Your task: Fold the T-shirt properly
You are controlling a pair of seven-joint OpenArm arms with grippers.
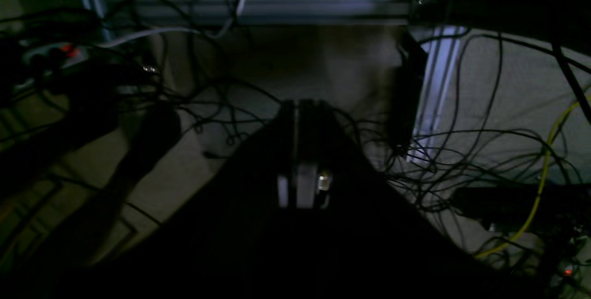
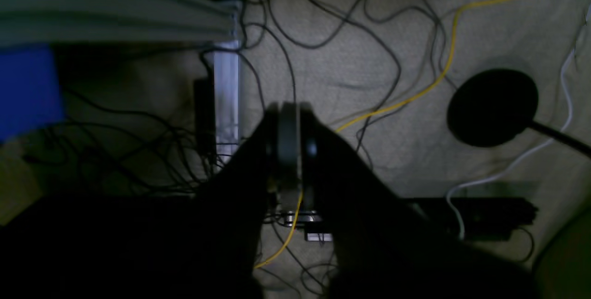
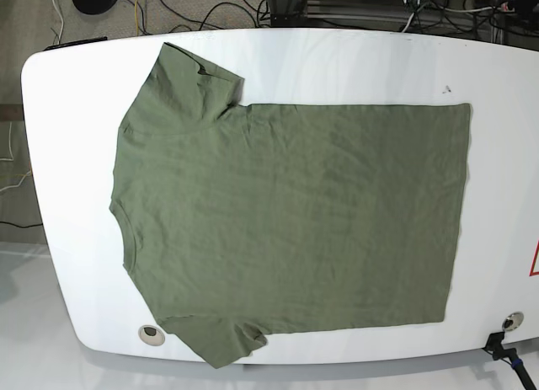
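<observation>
T-shirt [image 3: 295,230] lies flat lengthwise along the table [image 3: 337,61], neckline toward its left edge; both arms' fingers [image 1: 302,105] [image 2: 288,110] are closed, empty, off the table, neither visibly nearer.

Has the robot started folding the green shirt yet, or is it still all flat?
Done: the T-shirt lies spread flat on the white table, neck to the left, both sleeves out. No fold shows. In hand: nothing. The left gripper and right gripper are both shut and empty, looking at cables on the floor, away from the shirt. Left: all the folding, sleeves and body alike.
</observation>
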